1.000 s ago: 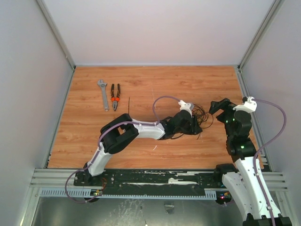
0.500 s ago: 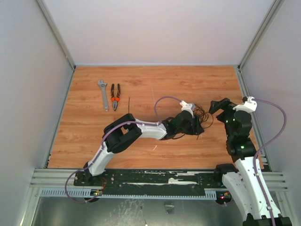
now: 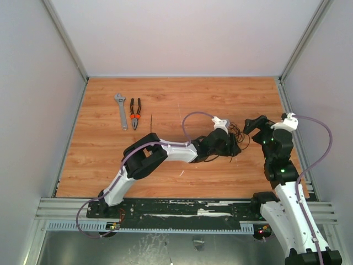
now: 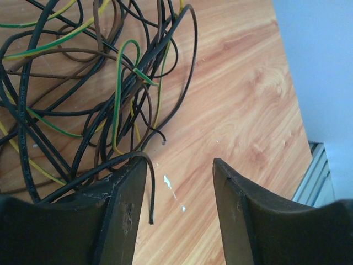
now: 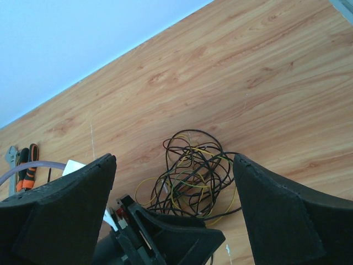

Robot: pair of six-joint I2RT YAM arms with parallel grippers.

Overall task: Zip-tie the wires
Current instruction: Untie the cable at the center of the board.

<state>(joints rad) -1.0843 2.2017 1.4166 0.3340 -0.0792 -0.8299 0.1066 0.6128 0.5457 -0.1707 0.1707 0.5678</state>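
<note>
The wires (image 3: pixel 237 134) lie in a loose tangle on the desk (image 3: pixel 182 99), right of centre, between the two hands. The left hand (image 3: pixel 230 148) sits low at the tangle's near-left edge, and its wrist view shows the jaws parted with bare wood between them. Most of the strands (image 4: pixel 83 83) spread up and to the left of the left hand (image 4: pixel 179 171) there, and one black end curls down just beside the inner face of the left-side finger (image 4: pixel 129 204); nothing is gripped. The right hand (image 3: pixel 249 125) hangs at the tangle's right side with jaws wide apart, and its own camera sees the wires (image 5: pixel 190 176) on the desk below the gap, not held. The tangle is roundish, loops running every way with no clear long axis. The zip tie (image 3: pixel 151 122) lies well to the left of both hands, just beside the pliers (image 3: pixel 135 113) and wrench (image 3: pixel 121 110) — a straight strip running near-to-far, roughly parallel to the pliers.
</note>
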